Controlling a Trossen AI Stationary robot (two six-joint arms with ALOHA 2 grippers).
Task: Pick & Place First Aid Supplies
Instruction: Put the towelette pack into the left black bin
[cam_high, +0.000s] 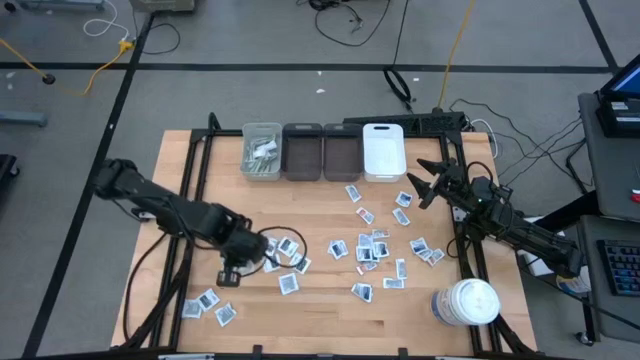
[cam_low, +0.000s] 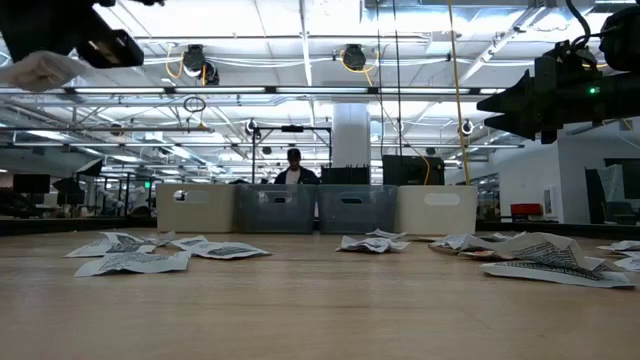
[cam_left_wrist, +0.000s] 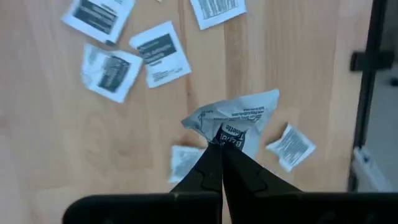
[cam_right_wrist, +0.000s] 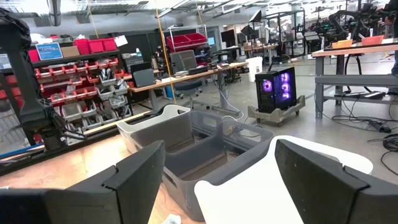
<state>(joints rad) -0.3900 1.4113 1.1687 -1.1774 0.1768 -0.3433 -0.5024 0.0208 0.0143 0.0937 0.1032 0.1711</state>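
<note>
The left gripper is pinched tight on a crumpled white sachet with dark print, held clear of the wooden table. In the high view this gripper sits well to the near-left of the row of bins, over the left half of the table. In the low view the held sachet hangs high above the board.

Loose sachets lie around the held one: a small group just beside the left gripper, and three more nearer the table's front edge. The main scatter of sachets lies in front of the bins, toward the right half of the table, many packets crumpled and some overlapping their neighbours.

The row has four bins along the far edge. The leftmost pale bin already contains several pale wrapped pieces. The two dark bins next to it show no contents that can be made out. The white bin ends the row at the right.

The right gripper hovers just right of the white bin, fingers spread wide, nothing between them. A large white round jar stands near the front right corner, well away from the bins.

A person is visible in the room beyond the bins.
</note>
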